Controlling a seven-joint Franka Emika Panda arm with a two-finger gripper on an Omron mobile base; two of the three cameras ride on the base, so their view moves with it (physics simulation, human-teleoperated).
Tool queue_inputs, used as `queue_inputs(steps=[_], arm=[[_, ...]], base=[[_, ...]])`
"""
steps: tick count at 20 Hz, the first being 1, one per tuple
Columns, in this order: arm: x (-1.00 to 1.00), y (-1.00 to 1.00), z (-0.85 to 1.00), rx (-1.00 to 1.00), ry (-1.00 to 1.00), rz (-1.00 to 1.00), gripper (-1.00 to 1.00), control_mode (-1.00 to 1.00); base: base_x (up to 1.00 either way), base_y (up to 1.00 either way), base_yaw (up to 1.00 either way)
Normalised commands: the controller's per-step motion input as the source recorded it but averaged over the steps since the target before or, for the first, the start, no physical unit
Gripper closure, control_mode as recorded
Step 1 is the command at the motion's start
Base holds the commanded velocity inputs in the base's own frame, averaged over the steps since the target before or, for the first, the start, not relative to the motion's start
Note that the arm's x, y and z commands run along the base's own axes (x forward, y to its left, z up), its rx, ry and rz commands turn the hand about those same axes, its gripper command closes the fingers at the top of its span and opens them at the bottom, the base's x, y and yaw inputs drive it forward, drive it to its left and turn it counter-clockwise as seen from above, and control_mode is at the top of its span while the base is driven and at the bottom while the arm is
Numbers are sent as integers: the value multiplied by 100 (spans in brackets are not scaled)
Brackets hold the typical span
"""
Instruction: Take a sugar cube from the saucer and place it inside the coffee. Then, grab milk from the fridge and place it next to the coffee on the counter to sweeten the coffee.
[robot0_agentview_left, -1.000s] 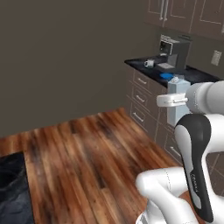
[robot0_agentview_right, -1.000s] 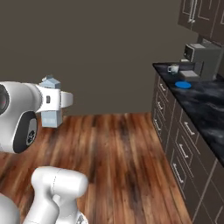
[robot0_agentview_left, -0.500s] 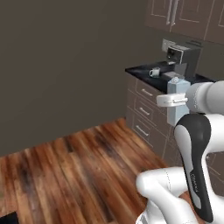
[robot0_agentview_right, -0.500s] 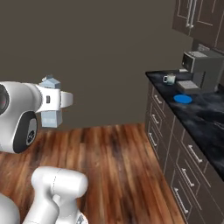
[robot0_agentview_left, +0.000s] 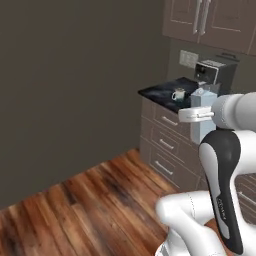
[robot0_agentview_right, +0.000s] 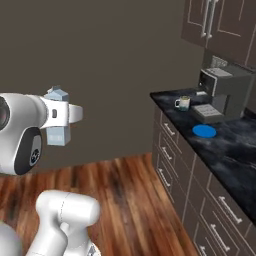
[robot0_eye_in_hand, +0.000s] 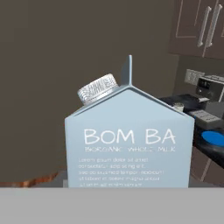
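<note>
Milk (robot0_eye_in_hand: 129, 142) is riding upright in the gripper (robot0_agentview_left: 196, 114), clamped across the carton's body and carried well out over the wooden floor (robot0_agentview_left: 85, 205), off the end of the counter (robot0_agentview_right: 227, 145). One carton is all I am seeing, pale blue with a ribbed silver cap (robot0_eye_in_hand: 97, 89) sitting on the slope of its gabled top. The arm is holding it level and high, which I take to be sensible: a tall carton would tip if it were tilted, and the height looks enough to bring it in above the worktop edge.

On the counter, one white mug of coffee (robot0_agentview_right: 183, 103) is standing near the end closest to the dark wall. One blue saucer (robot0_agentview_right: 204, 131) is lying further along the counter from the mug, apart from it, and one boxy coffee machine (robot0_agentview_right: 221, 90) is sitting behind the saucer against the back wall. I cannot make out any sugar cube on the saucer or in the mug from where I am standing. Bare worktop is showing around the mug, so a spot beside it seems free for the carton. The carton is not yet over the counter.
</note>
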Motion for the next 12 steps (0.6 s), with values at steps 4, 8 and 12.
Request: queue_inputs(steps=[4,8,12], arm=[[0,0,0,0,0,0,100,100],[0,0,0,0,0,0,100,100],[0,0,0,0,0,0,100,100]], base=[[100,0,-34],[100,0,-38],[100,0,-41]])
